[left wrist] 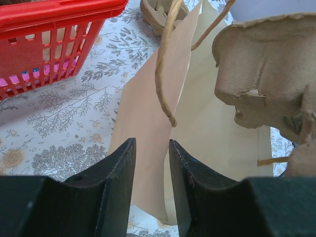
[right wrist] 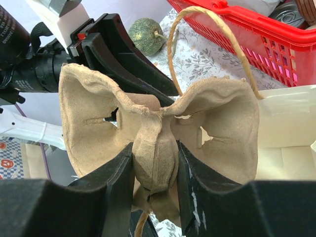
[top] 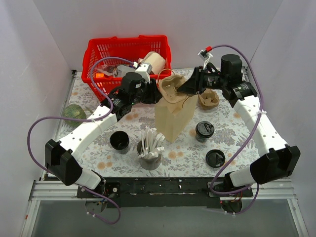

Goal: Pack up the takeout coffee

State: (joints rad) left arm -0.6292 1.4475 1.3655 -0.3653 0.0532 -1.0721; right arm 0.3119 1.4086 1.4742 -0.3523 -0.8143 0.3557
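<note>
The takeout coffee (top: 204, 130), a small dark cup with a black lid, stands on the table right of the tan paper bag (top: 173, 121). It does not show in either wrist view. My right gripper (top: 183, 89) is shut on the middle ridge of a brown pulp cup carrier (top: 170, 88) and holds it over the bag's open top; the right wrist view shows the grip (right wrist: 155, 148) on the carrier (right wrist: 222, 128). My left gripper (top: 154, 96) is at the bag's upper left edge, jaws slightly apart (left wrist: 152, 143), with the bag wall (left wrist: 143, 123) seen in the gap.
A red basket (top: 106, 54) with goods stands at the back. A second pulp carrier (top: 208, 98) lies right of the bag. A lidless black cup (top: 119, 140), a cup of white utensils (top: 150, 153) and a loose black lid (top: 215, 158) sit near the front. A green melon (top: 74, 112) lies at the left.
</note>
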